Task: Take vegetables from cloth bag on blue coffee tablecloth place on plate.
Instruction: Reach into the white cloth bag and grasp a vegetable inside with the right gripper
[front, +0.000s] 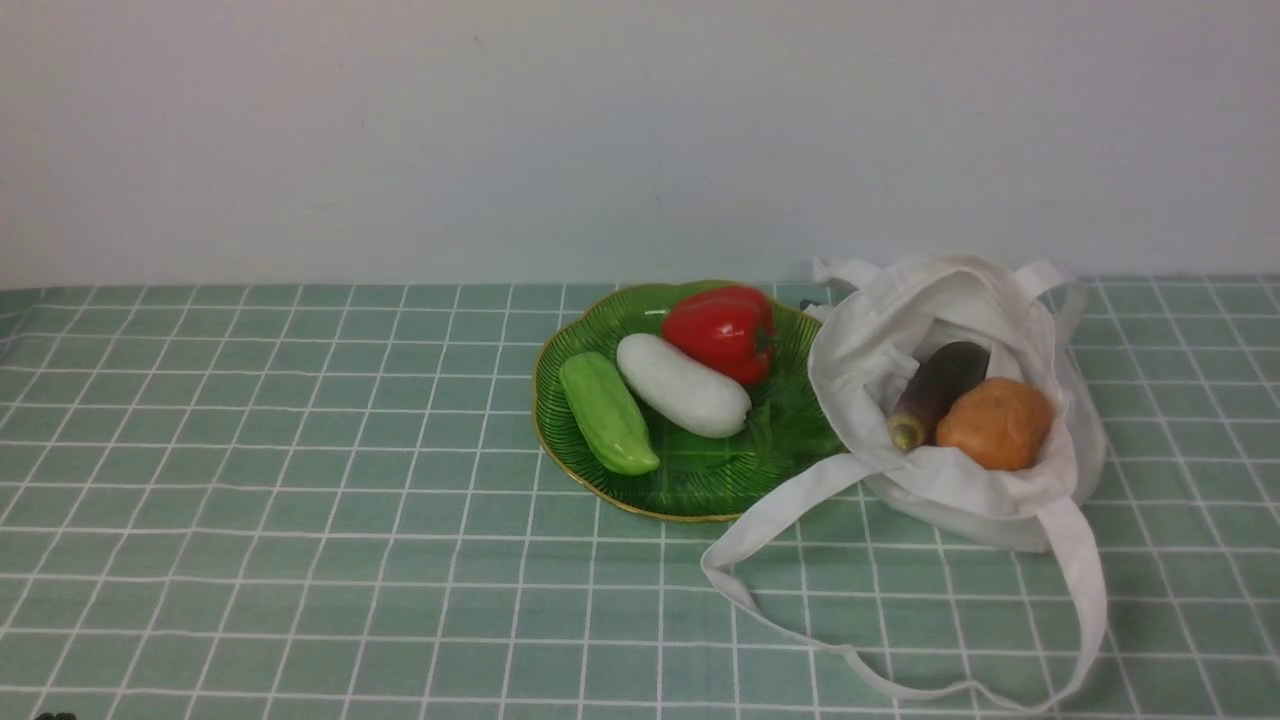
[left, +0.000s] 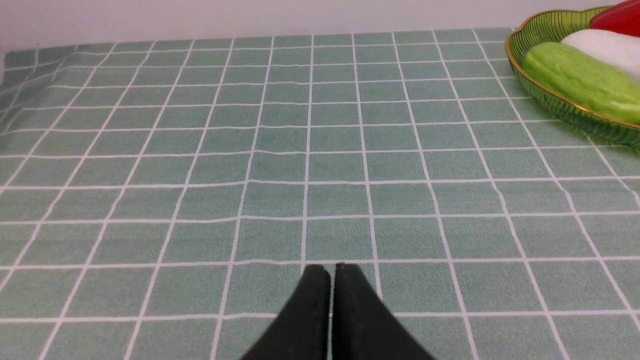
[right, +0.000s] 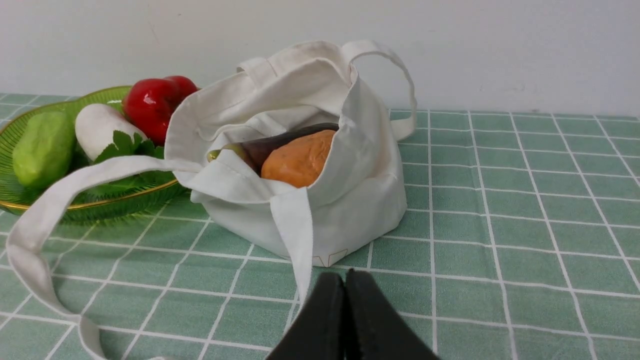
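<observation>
The white cloth bag (front: 960, 400) stands open on the blue checked tablecloth (front: 300, 500), right of the green plate (front: 560, 440). Inside it lie a dark purple eggplant (front: 938, 388) and an orange-brown potato-like lump (front: 995, 423). The right wrist view shows the bag (right: 330, 210), eggplant (right: 270, 145) and lump (right: 300, 159) a short way ahead of my right gripper (right: 345, 280), which is shut and empty. My left gripper (left: 332, 272) is shut and empty over bare cloth, with the plate (left: 560, 107) far off to one side. Neither gripper shows in the front view.
The plate holds a red bell pepper (front: 722, 330), a white oblong vegetable (front: 682, 385), a light green gourd (front: 606, 412) and a green leaf (right: 125, 145). One long bag strap (front: 760, 520) trails over the cloth toward me. A pale wall stands behind the table.
</observation>
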